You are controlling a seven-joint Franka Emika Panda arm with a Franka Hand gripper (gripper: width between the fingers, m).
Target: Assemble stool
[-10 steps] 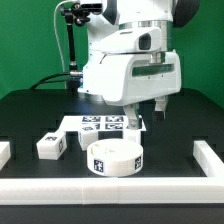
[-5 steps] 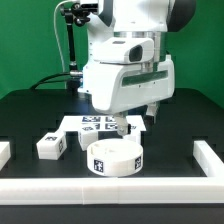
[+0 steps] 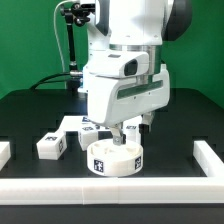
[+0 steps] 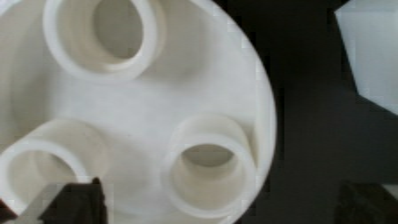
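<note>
1. A black counter (image 3: 30, 115) is seen filling the scene in the exterior view.
2. The white robot arm (image 3: 128, 85) is seen over the middle of the counter, bent down toward the front.
3. White border rails (image 3: 110, 190) are laid along the front edge, with short pieces at the exterior view's left and right.
4. A black stand (image 3: 72, 45) is seen upright at the back, behind the arm.
5. The marker board (image 3: 76, 126) is seen flat on the counter behind the seat and is partly hidden by the arm.
6. The round white seat (image 3: 115, 158) is placed on the counter near the front rail, just in front of the marker board, with tags seen on its side wall. In the wrist view the seat (image 4: 169, 95) is shown hollow side up.
7. One white leg block (image 3: 52, 146) is seen lying on the counter to the exterior view's left of the seat, apart from it, with a tag on its end.
8. The end effector (image 3: 127, 134) is held directly over the seat's rear rim. It is released, with the jaws spread wide and nothing grasped. In the wrist view one of the dark fingertips (image 4: 79, 200) is seen over the seat's hollow and the other over bare counter beside the rim.
9. Three round sockets (image 4: 210, 165) are seen inside the seat.
</note>
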